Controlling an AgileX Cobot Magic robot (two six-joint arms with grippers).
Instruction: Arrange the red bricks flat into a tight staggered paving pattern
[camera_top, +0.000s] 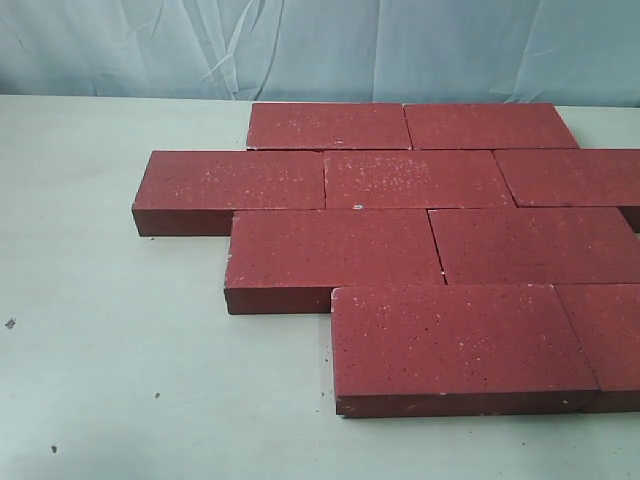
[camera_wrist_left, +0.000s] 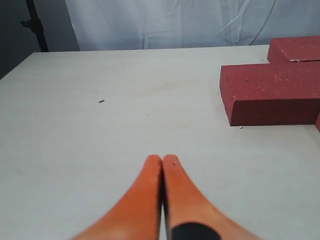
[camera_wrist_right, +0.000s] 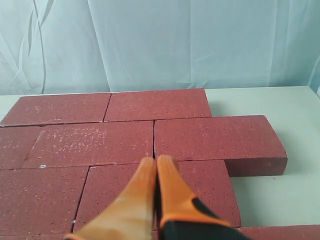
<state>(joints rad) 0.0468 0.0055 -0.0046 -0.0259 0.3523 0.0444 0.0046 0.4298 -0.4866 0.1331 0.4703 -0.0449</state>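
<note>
The red bricks (camera_top: 420, 180) lie flat on the pale table (camera_top: 100, 350) in four staggered rows, edges touching, their gritty dark-red faces flecked with pale speckles. The left gripper (camera_wrist_left: 161, 159) is closed on nothing over bare table near the bricks. The right gripper (camera_wrist_right: 156, 160), equally closed and empty, points over the paved rows.

Matt, dark red and rough to the eye, the red bricks (camera_top: 420, 180) before me have a gritty, fired-clay or concrete look, flecked with pale speckles and chipped white at a few corners. The table (camera_top: 100, 350) under them is a smooth, matt, off-white board with a few dark specks. My left gripper (camera_wrist_left: 161, 159) and right gripper (camera_wrist_right: 156, 161) are sheathed in smooth orange plastic or rubber, with black patches. On the far side hangs a creased, faintly glossy pale blue sheet (camera_top: 300, 50).
</note>
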